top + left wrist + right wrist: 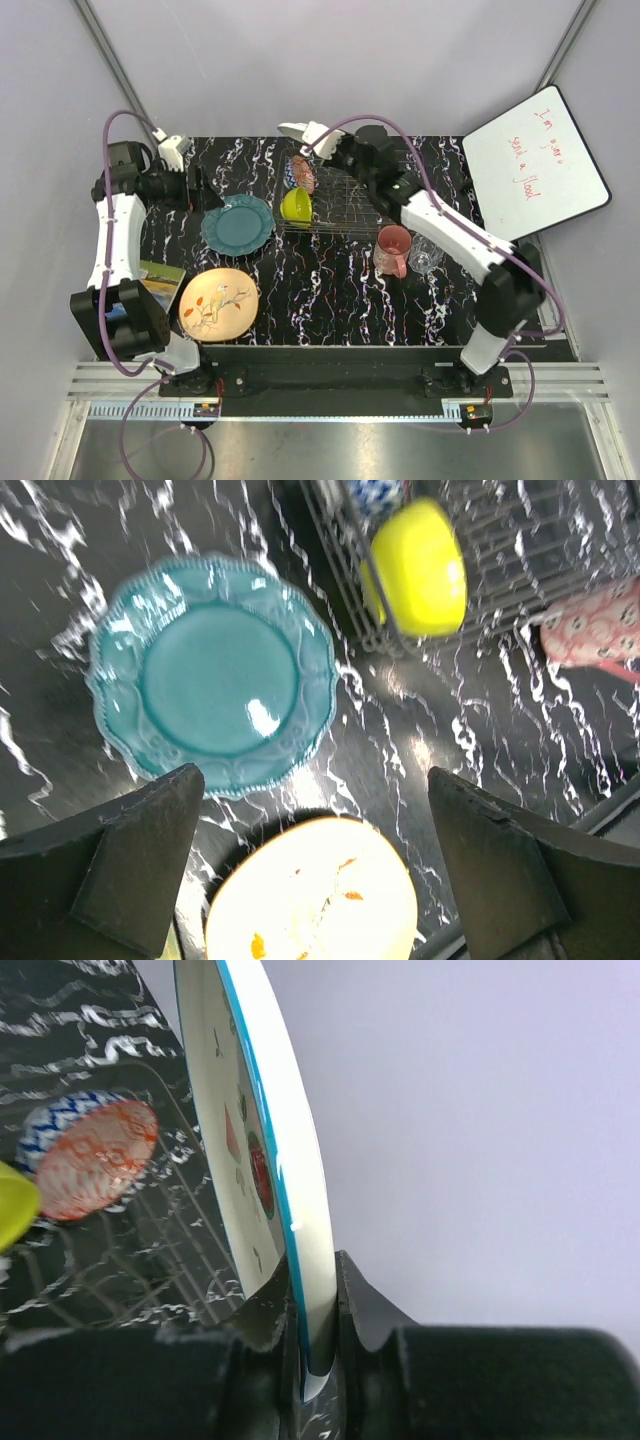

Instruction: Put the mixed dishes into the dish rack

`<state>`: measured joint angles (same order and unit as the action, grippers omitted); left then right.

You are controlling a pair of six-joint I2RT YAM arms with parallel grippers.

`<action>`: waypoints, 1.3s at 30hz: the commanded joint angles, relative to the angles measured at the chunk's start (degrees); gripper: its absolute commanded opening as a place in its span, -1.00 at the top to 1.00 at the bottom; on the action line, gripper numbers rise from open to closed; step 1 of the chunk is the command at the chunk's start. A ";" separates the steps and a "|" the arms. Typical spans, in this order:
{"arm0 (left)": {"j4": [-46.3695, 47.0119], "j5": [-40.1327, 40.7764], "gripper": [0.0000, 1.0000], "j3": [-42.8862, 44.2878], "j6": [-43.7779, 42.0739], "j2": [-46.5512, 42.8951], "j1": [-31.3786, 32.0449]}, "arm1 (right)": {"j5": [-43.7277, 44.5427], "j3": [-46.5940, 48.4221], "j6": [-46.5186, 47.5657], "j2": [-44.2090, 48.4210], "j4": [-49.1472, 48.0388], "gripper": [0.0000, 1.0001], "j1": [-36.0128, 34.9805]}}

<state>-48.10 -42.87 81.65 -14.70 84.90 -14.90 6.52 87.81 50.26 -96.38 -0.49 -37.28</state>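
Rack (352, 196) on table (330, 290), far side; lime bowl (296, 205) and red bowl (303, 173) inside at its left end. Your right gripper (315, 1305) pinches white plate (262, 1160) by rim, plate on edge near rack's far left corner. Your left gripper (312, 780) wide, empty, above teal plate (215, 675) and peach plate (312, 895), both flat on table. Mug (392, 250), glass (426, 258) on table beside rack.

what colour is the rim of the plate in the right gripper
Blue, on the white plate with red slices; best in the right wrist view.
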 commanded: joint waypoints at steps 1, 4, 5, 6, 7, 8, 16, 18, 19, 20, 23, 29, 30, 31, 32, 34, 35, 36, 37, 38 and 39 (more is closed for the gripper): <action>0.99 -1.34 -0.92 -1.75 -2.88 -1.23 -0.31 | 2.36 6.83 12.67 -6.09 -12.60 1.00 2.64; 1.07 -1.69 -0.89 -2.02 -3.32 -0.09 -0.66 | -0.01 7.73 12.93 -8.03 -11.99 1.00 4.31; 0.99 -1.86 -0.88 -1.84 -3.49 0.26 -0.84 | -0.46 7.38 13.28 -8.47 -12.51 1.00 4.67; 0.99 -1.95 -0.88 -1.67 -3.49 0.96 -0.92 | -1.33 7.29 13.20 -9.00 -12.69 1.00 5.37; 0.99 -2.21 -0.87 -1.32 -3.32 1.31 -1.01 | -1.95 7.29 12.33 -9.26 -12.78 1.00 5.89; 1.07 -2.65 -0.87 -1.14 -3.32 1.75 -1.27 | -2.39 7.20 11.80 -9.27 -12.61 1.00 6.16; 1.43 -4.32 -0.82 0.18 -2.97 5.36 -2.16 | -5.82 5.09 10.30 -10.32 -12.25 1.00 7.48; 1.78 -4.67 -0.81 0.01 -2.97 5.62 -2.16 | -6.26 4.65 9.95 -10.76 -12.34 1.00 7.48; 2.13 -4.68 -0.80 -0.08 -2.97 5.89 -2.24 | -6.35 4.65 9.77 -10.85 -12.34 1.00 7.48; 2.22 -4.94 -0.79 -0.17 -3.14 5.97 -2.24 | -6.35 4.56 9.68 -11.20 -12.34 1.00 7.48; 2.83 -5.20 -0.79 -0.61 -3.23 6.50 -2.33 | -6.35 5.00 9.33 -12.16 -12.52 1.00 7.40; 3.53 -5.91 -0.79 -0.70 -3.23 7.73 -2.59 | -6.35 5.70 8.54 -14.80 -13.04 1.00 7.48; 3.62 -5.99 -0.78 -0.61 -3.23 7.82 -2.59 | -6.35 5.88 8.19 -15.06 -13.04 1.00 7.48; 3.62 -5.99 -0.78 -0.61 -3.32 8.00 -2.77 | -6.44 5.97 7.93 -15.33 -13.04 1.00 7.48; 3.62 -6.08 -0.78 -0.70 -3.32 8.26 -2.77 | -6.35 5.88 7.84 -15.77 -13.04 1.00 7.48; 3.71 -6.17 -0.78 -0.87 -3.32 8.44 -2.86 | -6.35 5.53 7.14 -15.95 -12.87 1.00 7.40; 3.80 -6.17 -0.77 -1.14 -3.41 8.61 -2.95 | -6.35 5.44 6.96 -15.86 -12.61 1.00 7.39; 3.80 -6.34 -0.77 -1.23 -3.41 8.79 -3.03 | -6.35 5.09 6.78 -15.77 -12.52 1.00 7.39; 3.89 -6.35 -0.77 -1.40 -3.41 8.79 -3.03 | -6.35 4.92 6.61 -15.86 -12.43 1.00 7.31; 3.97 -6.52 -0.76 -1.40 -3.32 9.05 -3.21 | -6.35 4.83 6.26 -16.03 -12.34 1.00 7.31; 4.06 -6.61 -0.76 -1.49 -3.23 9.14 -3.21 | -6.35 4.48 5.99 -15.95 -12.17 1.00 7.48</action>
<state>-46.41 -46.74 79.40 -17.15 93.65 -17.54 0.08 90.37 57.95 -114.04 -4.01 -29.69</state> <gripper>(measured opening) 0.884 0.164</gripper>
